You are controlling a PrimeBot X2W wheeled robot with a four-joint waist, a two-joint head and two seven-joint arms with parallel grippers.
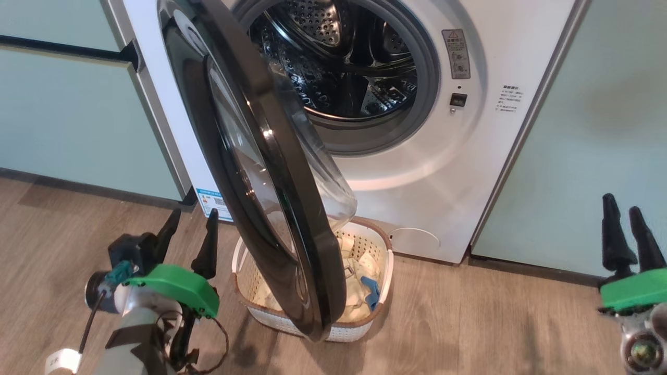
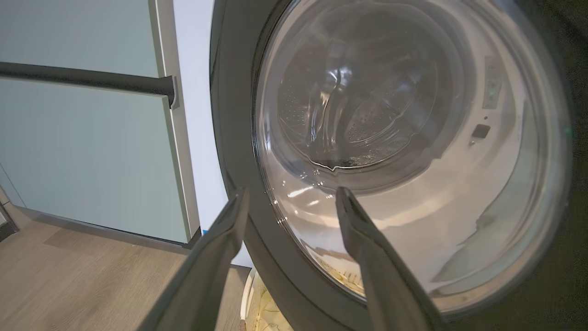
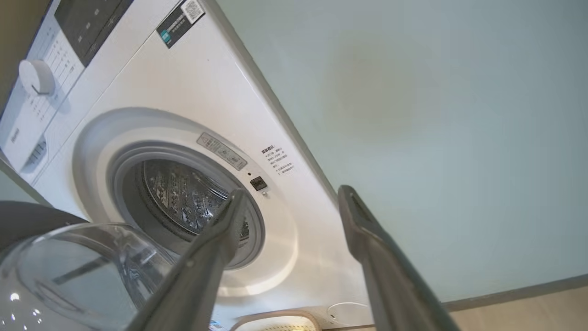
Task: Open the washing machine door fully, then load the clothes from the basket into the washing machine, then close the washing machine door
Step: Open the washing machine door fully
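Hanging half-open, the washing machine door [image 1: 271, 156] sits beside the left fingers [image 1: 208, 245].

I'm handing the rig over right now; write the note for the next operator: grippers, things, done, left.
Left gripper: open, empty, beside the outer face of the door. Right gripper: open, empty, off to the right.
The door is partway open, hanging over the basket. The clothes lie in the basket, on the floor before the washing machine; the drum looks empty.
Done: door partly open. Left: swing it fully open, load the clothes, close the door.
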